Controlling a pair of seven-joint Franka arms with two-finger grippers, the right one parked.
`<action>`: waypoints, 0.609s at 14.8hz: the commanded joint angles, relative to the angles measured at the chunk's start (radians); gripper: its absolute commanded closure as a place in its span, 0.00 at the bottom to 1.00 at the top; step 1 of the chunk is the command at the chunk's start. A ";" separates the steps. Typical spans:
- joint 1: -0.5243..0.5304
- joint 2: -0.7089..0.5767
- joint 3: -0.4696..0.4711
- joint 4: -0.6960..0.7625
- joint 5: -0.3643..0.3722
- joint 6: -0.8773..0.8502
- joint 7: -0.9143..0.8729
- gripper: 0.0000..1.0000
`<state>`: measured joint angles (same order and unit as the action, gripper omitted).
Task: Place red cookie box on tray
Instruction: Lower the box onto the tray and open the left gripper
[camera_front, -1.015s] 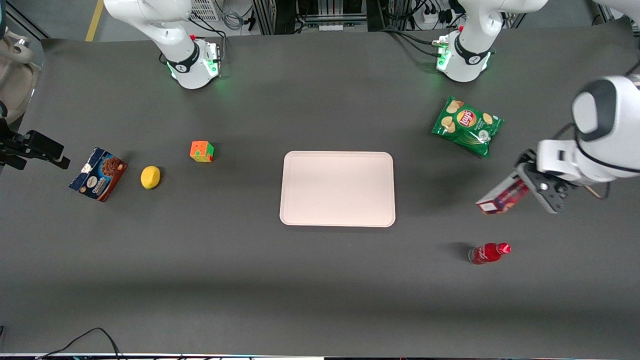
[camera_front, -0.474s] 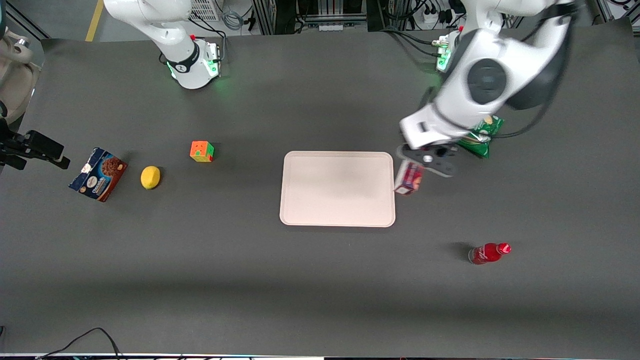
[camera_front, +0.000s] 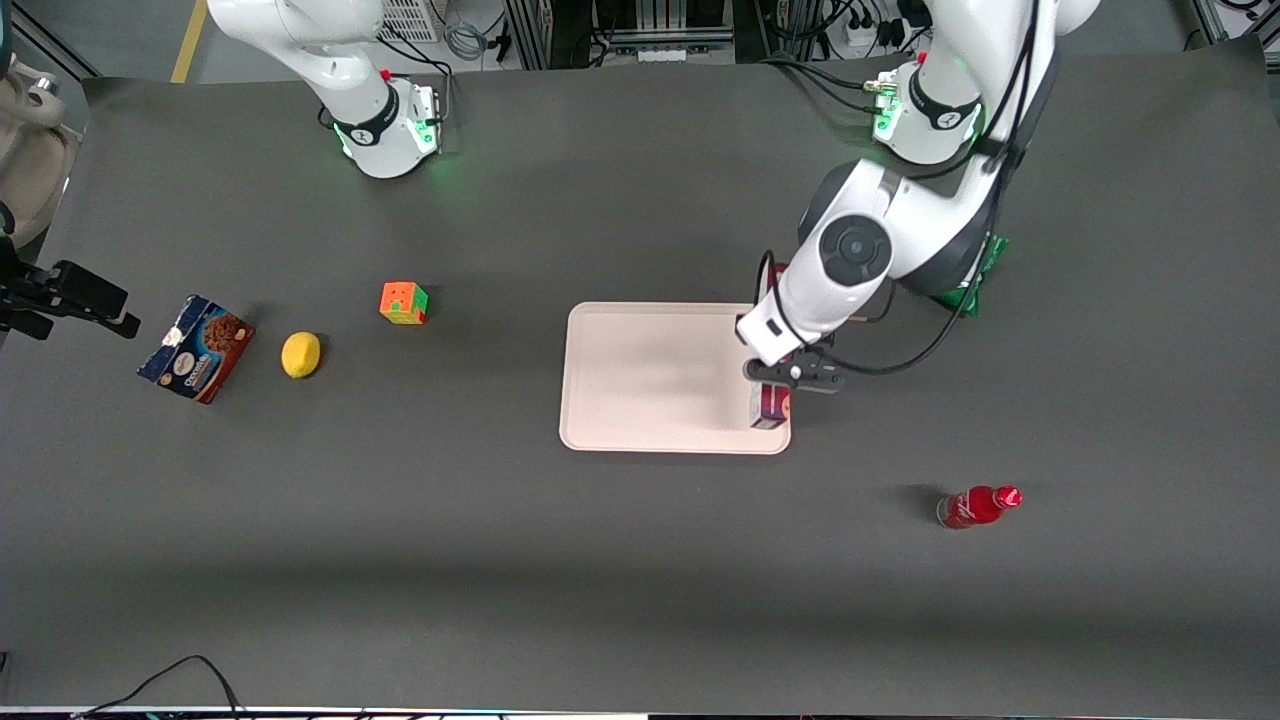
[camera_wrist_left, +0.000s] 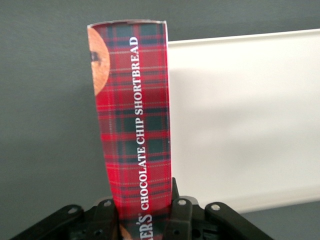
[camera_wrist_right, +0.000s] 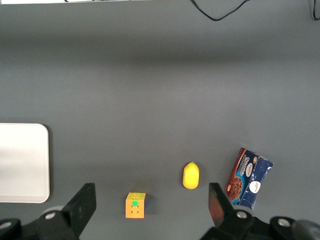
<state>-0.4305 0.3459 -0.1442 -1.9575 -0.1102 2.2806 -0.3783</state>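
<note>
My left gripper (camera_front: 778, 385) is shut on the red cookie box (camera_front: 770, 406), a long thin red plaid carton. It holds the box level, its long side running front to back, over the pale pink tray (camera_front: 650, 375) at the corner toward the working arm's end and nearer the front camera. In the left wrist view the box (camera_wrist_left: 134, 125) is between the two black fingers (camera_wrist_left: 180, 215), with the tray (camera_wrist_left: 245, 120) beside and under it. I cannot tell whether the box touches the tray.
A red bottle (camera_front: 977, 505) lies nearer the front camera toward the working arm's end. A green chip bag (camera_front: 985, 270) is partly hidden under the arm. A colour cube (camera_front: 403, 302), a lemon (camera_front: 301, 354) and a blue-and-brown cookie box (camera_front: 196, 347) lie toward the parked arm's end.
The left arm has carried the red cookie box from the working arm's end of the table to over the tray's corner, and the box has turned to run front to back.
</note>
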 joint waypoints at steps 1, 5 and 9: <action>-0.016 0.033 0.014 -0.020 0.003 0.079 -0.042 0.91; -0.016 0.073 0.015 -0.021 0.001 0.135 -0.051 0.91; -0.016 0.090 0.017 -0.021 -0.003 0.142 -0.053 0.90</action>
<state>-0.4305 0.4297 -0.1395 -1.9771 -0.1108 2.4085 -0.4052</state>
